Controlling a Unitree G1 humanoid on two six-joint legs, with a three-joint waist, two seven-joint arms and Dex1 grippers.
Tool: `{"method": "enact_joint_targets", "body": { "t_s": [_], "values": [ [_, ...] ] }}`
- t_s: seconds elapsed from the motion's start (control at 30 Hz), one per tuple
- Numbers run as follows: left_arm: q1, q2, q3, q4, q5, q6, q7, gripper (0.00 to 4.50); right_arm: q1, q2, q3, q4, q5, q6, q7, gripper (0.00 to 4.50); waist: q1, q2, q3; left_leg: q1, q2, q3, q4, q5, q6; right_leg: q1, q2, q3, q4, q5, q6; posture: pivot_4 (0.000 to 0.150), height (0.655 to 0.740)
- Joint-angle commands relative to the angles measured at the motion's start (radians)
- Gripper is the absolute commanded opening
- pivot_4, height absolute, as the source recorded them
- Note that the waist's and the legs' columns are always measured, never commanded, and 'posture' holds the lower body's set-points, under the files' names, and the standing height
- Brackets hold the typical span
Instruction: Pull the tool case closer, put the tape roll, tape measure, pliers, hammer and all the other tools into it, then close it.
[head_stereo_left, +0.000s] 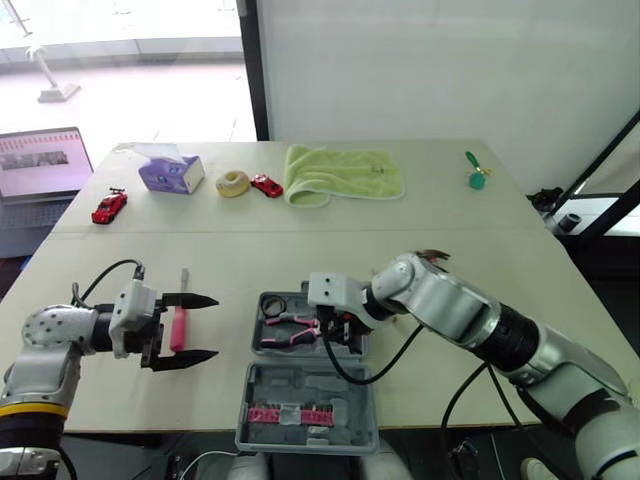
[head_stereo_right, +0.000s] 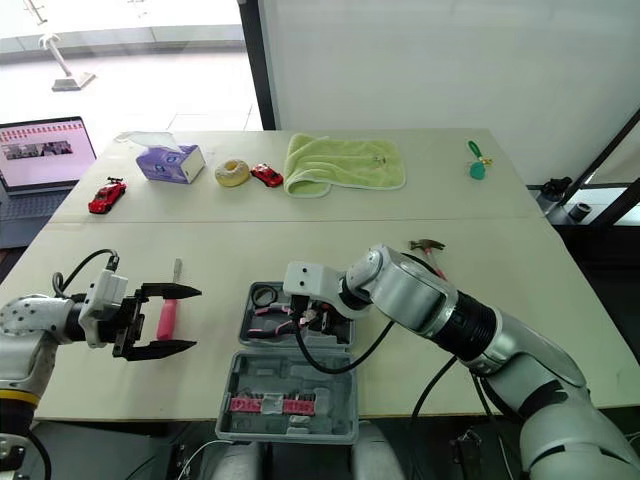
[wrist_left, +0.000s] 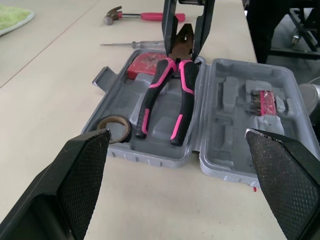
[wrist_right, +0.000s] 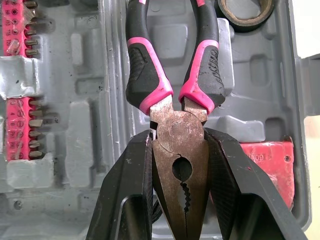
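The right tool (wrist_right: 177, 136) is clenched on the pliers (wrist_right: 179, 125). Its two black fingers press the flat sides of the dull brown metal head, just past the pivot. The pliers' handles run away from this tool and down into the grey moulded plastic tool case (wrist_left: 150, 157). They are sleeved in black rubber with pink edging, ribbed where the sleeves swell, and lie slightly spread in the tray. A dark tape roll (wrist_left: 114, 127), a flat ring, lies in the tray's corner beyond the handle ends. A red tape measure (wrist_right: 265, 160) sits in its recess right beside the gripped head. On the other side of this tool, the open lid half holds pink strips of small metal bits (wrist_right: 20, 125).

The left tool (head_stereo_left: 195, 329) is released, its fingers spread wide and holding nothing. Their pads (wrist_left: 80, 180) are cross-hatched black rubber. It points at the open case from a short way off. A pink-handled driver (head_stereo_left: 178, 325) lies on the tabletop (head_stereo_left: 450, 210) in line with the gap between its fingers; whether they touch cannot be made out.

Beyond the case from this tool, a thin screwdriver (wrist_left: 130, 44) and a pink-handled hammer (wrist_left: 114, 15) lie on the tabletop.
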Motion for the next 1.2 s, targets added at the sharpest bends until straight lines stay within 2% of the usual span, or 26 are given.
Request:
{"method": "enact_joint_targets", "body": {
  "t_s": [0.03,0.5,0.83,0.87,0.9,1.03,1.07,1.2],
  "values": [
    [0.002,0.007,0.014,-0.035,-0.016,-0.01,0.013,4.5,-0.028,0.021,-0.001,0.002,-0.025,-0.038,0.011,0.99,0.0,0.0,0.0,0.0,0.0,0.0,0.0,0.0,0.0,0.0,0.0,0.0,0.0,0.0,0.0,0.15,0.74],
    [0.022,0.016,0.021,-0.051,-0.016,-0.01,0.044,4.5,-0.014,0.083,0.028,0.093,-0.093,-0.108,0.031,0.99,-0.001,0.0,0.0,0.0,0.0,0.0,0.0,0.0,0.0,0.0,0.0,0.0,0.0,0.0,0.0,0.15,0.74],
    [-0.002,0.009,0.007,-0.037,-0.006,-0.009,0.062,4.5,0.019,0.075,0.04,0.122,-0.148,-0.123,0.035,0.99,0.0,0.0,0.0,0.0,0.0,0.0,0.0,0.0,0.0,0.0,0.0,0.0,0.0,0.0,0.0,0.15,0.74],
    [-0.003,0.007,0.006,-0.034,-0.005,-0.005,0.067,4.5,0.025,0.082,0.03,0.125,-0.151,-0.127,0.026,2.02,0.0,0.0,0.0,0.0,0.0,0.0,0.0,0.0,0.0,0.0,0.0,0.0,0.0,0.0,0.0,0.15,0.74],
    [-0.005,0.005,0.005,-0.031,-0.005,-0.002,0.071,4.5,0.029,0.088,0.022,0.128,-0.153,-0.13,0.02,2.32,0.0,0.0,0.0,0.0,0.0,0.0,0.0,0.0,0.0,0.0,0.0,0.0,0.0,0.0,0.0,0.15,0.74],
    [-0.006,0.005,0.001,-0.029,-0.006,-0.001,0.072,4.5,0.038,0.114,-0.009,0.133,-0.151,-0.123,0.001,4.27,-0.001,0.0,0.0,0.0,0.0,0.0,0.0,0.0,0.0,0.0,0.0,0.0,0.0,0.0,0.0,0.15,0.74],
    [-0.012,0.003,0.001,-0.023,-0.003,-0.003,0.075,4.5,0.038,0.117,-0.015,0.133,-0.151,-0.124,0.0,4.4,-0.002,0.0,0.0,0.0,0.0,0.0,0.0,0.0,0.0,0.0,0.0,0.0,0.0,0.0,0.0,0.15,0.74],
    [-0.025,-0.001,-0.003,-0.009,0.004,-0.009,0.08,4.5,0.041,0.139,-0.064,0.118,-0.121,-0.113,0.002,4.4,0.0,0.0,0.0,0.0,0.0,0.0,0.0,0.0,0.0,0.0,0.0,0.0,0.0,0.0,0.0,0.15,0.74]
  ]
}}
